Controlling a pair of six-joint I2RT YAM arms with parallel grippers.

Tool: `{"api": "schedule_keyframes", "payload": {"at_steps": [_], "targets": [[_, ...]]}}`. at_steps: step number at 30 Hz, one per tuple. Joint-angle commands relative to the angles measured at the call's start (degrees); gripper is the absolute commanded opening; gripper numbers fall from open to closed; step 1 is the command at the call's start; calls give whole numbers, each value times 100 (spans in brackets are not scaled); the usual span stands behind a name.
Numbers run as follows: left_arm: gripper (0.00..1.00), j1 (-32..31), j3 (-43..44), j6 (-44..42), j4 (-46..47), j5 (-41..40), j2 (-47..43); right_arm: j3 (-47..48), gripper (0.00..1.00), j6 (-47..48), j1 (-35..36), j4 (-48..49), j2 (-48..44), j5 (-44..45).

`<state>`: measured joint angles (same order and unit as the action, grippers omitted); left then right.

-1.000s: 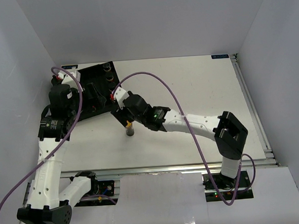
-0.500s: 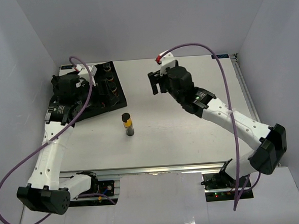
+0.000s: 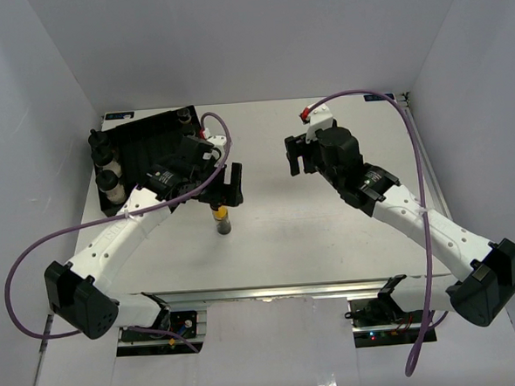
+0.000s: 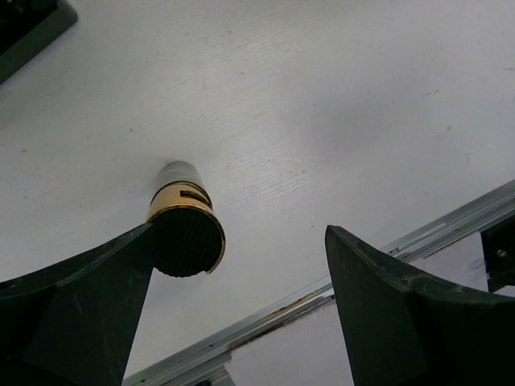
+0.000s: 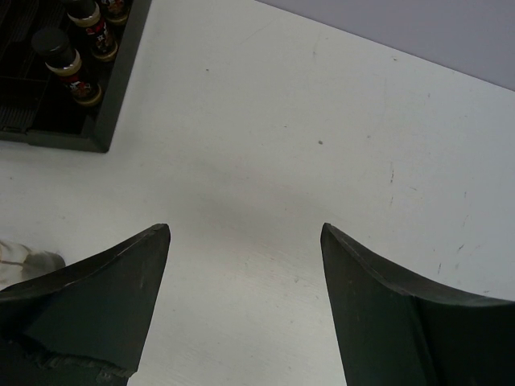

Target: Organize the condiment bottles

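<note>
The slim bottle [image 3: 221, 220] with a yellow band and black cap stands upright on the white table, in front of the black ribbed tray [image 3: 141, 146]. My left gripper [image 3: 225, 193] is open and hovers just above it. In the left wrist view the cap [image 4: 187, 241] sits against the inside of the left finger [image 4: 88, 305], with a wide gap to the right one; the gripper [image 4: 241, 237] holds nothing. Small black-capped jars stand at the tray's left edge [image 3: 108, 178] and far corner [image 3: 184, 119]. My right gripper [image 3: 291, 156] is open and empty over bare table [image 5: 245, 233].
The right wrist view shows the tray's corner [image 5: 105, 121] with three dark-labelled jars [image 5: 64, 60] in it. A metal rail [image 3: 290, 289] runs along the near table edge. White walls enclose the table on three sides.
My left arm swung from the tray out to the right and now hangs open over the slim bottle. My right gripper rose and moved well to the right.
</note>
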<state>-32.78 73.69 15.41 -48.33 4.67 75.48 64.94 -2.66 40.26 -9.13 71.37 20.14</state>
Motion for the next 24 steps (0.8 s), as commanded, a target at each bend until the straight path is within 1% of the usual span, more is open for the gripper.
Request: {"api": "schedule_keyframes", "payload": {"at_steps": [1, 8, 14, 24], "targets": [[95, -97, 35, 130, -165, -773, 66, -127, 82, -31, -91, 210, -266, -124], [96, -106, -72, 148, -32, -1061, 92, -222, 82, -11, -175, 257, -287, -189], [96, -116, -94, 132, 37, -951, 82, -244, 82, -23, -222, 299, -199, -256], [95, -181, 164, 222, -22, -767, -66, -233, 82, -42, -309, 328, -118, -323]]}}
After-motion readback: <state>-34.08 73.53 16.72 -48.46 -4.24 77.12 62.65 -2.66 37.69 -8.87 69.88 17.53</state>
